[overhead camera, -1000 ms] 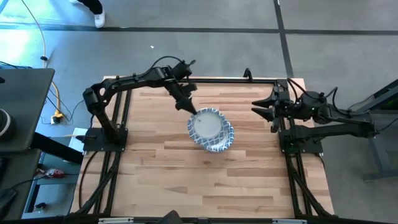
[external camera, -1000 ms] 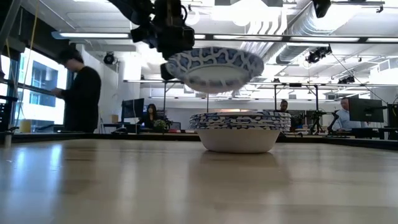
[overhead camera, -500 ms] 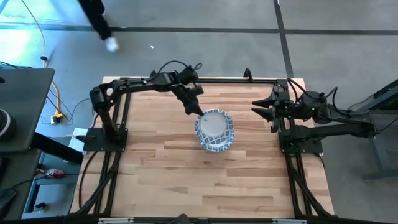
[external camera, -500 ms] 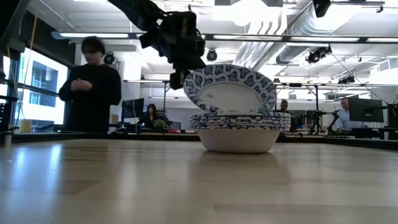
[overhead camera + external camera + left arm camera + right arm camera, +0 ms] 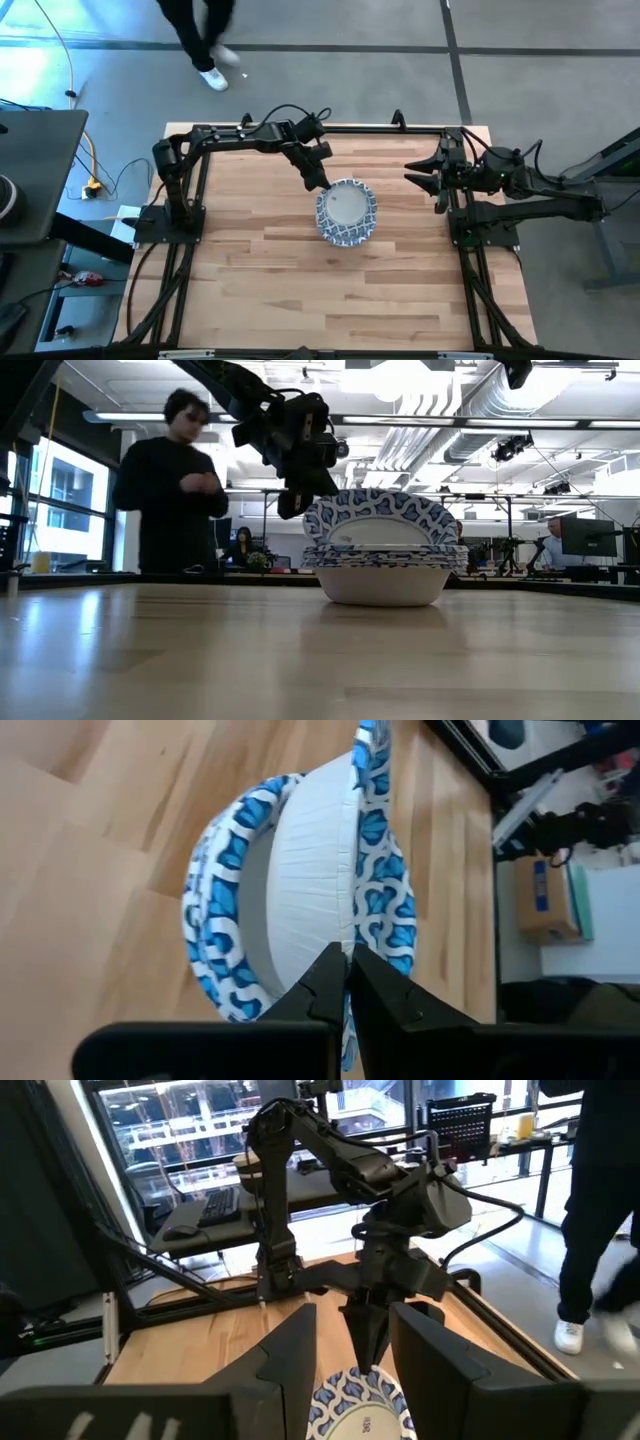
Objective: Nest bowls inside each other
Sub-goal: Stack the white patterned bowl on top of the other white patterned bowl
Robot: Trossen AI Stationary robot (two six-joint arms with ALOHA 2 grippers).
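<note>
Left tool sets a bowl on the stack.
My left tool [image 5: 320, 183] is clenched on the rim of a tilted bowl [image 5: 380, 520], touching the stack of bowls [image 5: 382, 570] at the desk [image 5: 260, 280] centre. Right tool [image 5: 425, 172], fingers apart, waits at right edge.

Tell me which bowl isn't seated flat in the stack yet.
The top bowl, pinched by its rim in the left gripper. It leans tilted over the stack, whose other bowls sit level and nested on the table.
</note>
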